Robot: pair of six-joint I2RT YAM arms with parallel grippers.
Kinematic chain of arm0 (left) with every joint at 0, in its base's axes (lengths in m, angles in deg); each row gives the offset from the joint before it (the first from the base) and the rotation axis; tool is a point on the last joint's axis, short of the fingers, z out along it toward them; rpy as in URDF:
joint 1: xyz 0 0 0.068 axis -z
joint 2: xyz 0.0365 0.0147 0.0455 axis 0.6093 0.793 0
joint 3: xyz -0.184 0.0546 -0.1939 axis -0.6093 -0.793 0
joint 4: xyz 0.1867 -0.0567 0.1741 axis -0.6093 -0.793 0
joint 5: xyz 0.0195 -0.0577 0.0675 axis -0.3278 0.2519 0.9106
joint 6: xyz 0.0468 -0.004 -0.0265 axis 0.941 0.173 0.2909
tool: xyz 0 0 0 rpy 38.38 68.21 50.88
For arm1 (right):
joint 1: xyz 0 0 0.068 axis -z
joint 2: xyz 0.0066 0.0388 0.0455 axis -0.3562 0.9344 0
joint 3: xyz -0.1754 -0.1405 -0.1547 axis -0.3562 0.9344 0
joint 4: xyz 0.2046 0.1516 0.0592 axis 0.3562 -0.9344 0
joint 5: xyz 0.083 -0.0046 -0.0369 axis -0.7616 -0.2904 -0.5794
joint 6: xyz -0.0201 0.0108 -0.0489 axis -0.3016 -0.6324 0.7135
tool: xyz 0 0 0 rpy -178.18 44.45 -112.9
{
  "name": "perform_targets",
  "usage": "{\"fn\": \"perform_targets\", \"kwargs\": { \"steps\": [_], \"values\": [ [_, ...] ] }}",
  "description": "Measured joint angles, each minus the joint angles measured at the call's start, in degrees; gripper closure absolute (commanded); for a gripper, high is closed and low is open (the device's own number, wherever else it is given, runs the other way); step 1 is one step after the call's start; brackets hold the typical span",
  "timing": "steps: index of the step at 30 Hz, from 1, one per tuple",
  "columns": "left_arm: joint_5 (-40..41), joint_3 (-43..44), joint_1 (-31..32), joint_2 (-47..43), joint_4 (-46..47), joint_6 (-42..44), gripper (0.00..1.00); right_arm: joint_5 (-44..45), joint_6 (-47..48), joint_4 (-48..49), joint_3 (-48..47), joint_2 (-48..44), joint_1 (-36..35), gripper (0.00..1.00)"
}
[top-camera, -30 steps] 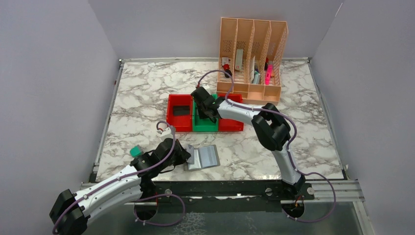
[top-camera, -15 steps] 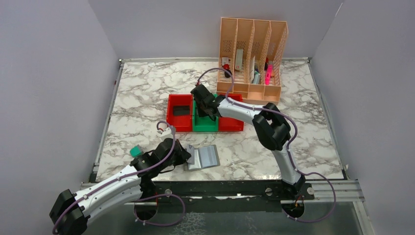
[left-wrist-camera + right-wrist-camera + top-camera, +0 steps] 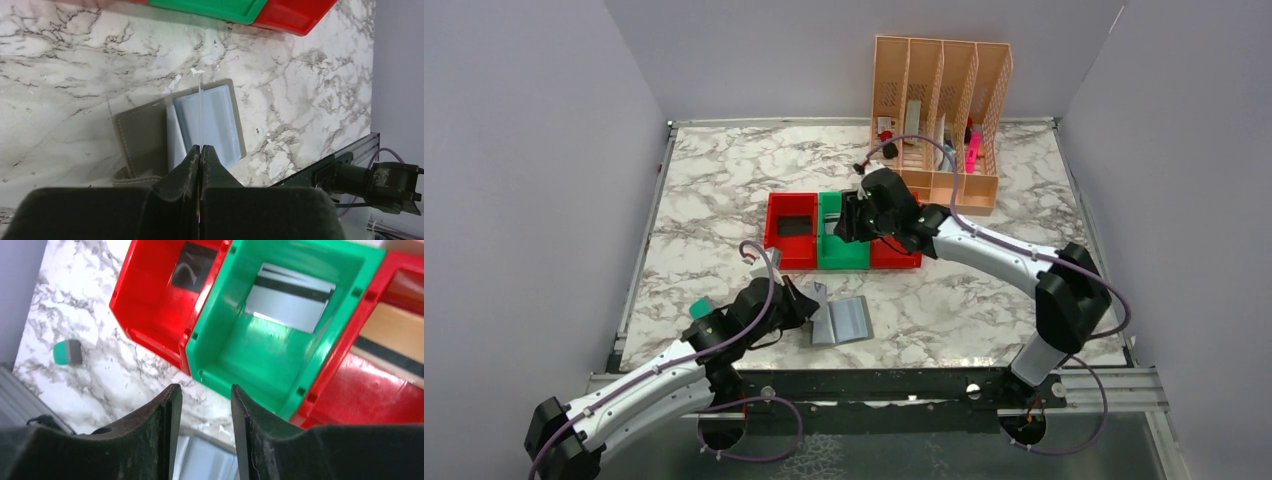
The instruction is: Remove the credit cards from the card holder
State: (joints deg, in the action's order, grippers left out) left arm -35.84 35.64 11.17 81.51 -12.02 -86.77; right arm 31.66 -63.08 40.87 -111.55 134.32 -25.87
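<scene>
At the near edge of the marble surface [image 3: 714, 200] we find the left arm reaching in low from the left, and its left pincer [image 3: 200, 147] is pressed tight together on what looks like a thin pale leaf of the card holder [image 3: 210, 125]. The wrist camera sees that leaf edge-on, as a fine line standing over the fold. The holder itself lies open and flat just right of that pincer, near the front of the surface between the two arms, tan-grey panel on one side and blue-grey pockets facing up on the other. We see no card in those pockets. A small teal block [image 3: 701, 309] sits just left of the left arm, apart from the holder. Moving on to the middle of the surface, three bins stand side by side and touching. The left red bin [image 3: 776, 245] has the black card [image 3: 795, 225] lying in it, the green bin [image 3: 225, 355] has the silver-grey card [image 3: 290, 300] resting against its far wall, and the right red bin [image 3: 360, 390] holds the gold-tan card [image 3: 390, 330]. The right pincer [image 3: 204, 389] hovers above the near side of the green bin, its jaws spread apart with nothing between them. At the back, the tall peach organiser [image 3: 939, 100] stands upright against the far wall, with small items in its slots that are too small to name.
</scene>
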Motion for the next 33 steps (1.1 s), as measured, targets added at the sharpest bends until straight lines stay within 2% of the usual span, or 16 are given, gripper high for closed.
{"fn": "perform_targets", "kwargs": {
  "steps": [5,8,13,17,20,24,30,33],
  "values": [
    [-0.04,0.39,0.0,-1.4,1.55,0.59,1.0,-4.11,-3.13,4.28,10.84,-6.36,1.36,0.33],
    [-0.09,0.7,0.0,-2.54,2.21,1.03,1.0,-7.8,-5.07,8.72,20.83,-9.77,2.27,0.3],
    [-0.85,1.07,0.0,-3.98,4.48,1.62,1.0,-13.86,-8.0,16.94,33.86,-15.8,2.84,0.32],
    [-2.27,1.07,0.0,-4.35,6.45,2.08,1.0,-19.63,-10.54,22.91,38.1,-20.15,3.74,0.34],
    [-3.72,1.07,0.0,-4.33,8.48,2.12,1.0,-26.01,-13.97,31.01,41.86,-21.9,6.99,0.34],
    [-6.16,0.9,-0.02,-3.87,12.07,2.01,1.0,-34.6,-20.0,41.97,47.39,-20.79,11.43,0.36],
    [-9.53,-1.4,-0.24,-2.86,18.12,0.76,1.0,-46.47,-28.79,60.63,50.29,-14.23,11.67,0.37],
    [-10.88,-2.23,-0.28,-2.12,20.04,0.07,1.0,-49.96,-31.21,66.45,50.31,-12.72,11.67,0.38]
  ]
}}
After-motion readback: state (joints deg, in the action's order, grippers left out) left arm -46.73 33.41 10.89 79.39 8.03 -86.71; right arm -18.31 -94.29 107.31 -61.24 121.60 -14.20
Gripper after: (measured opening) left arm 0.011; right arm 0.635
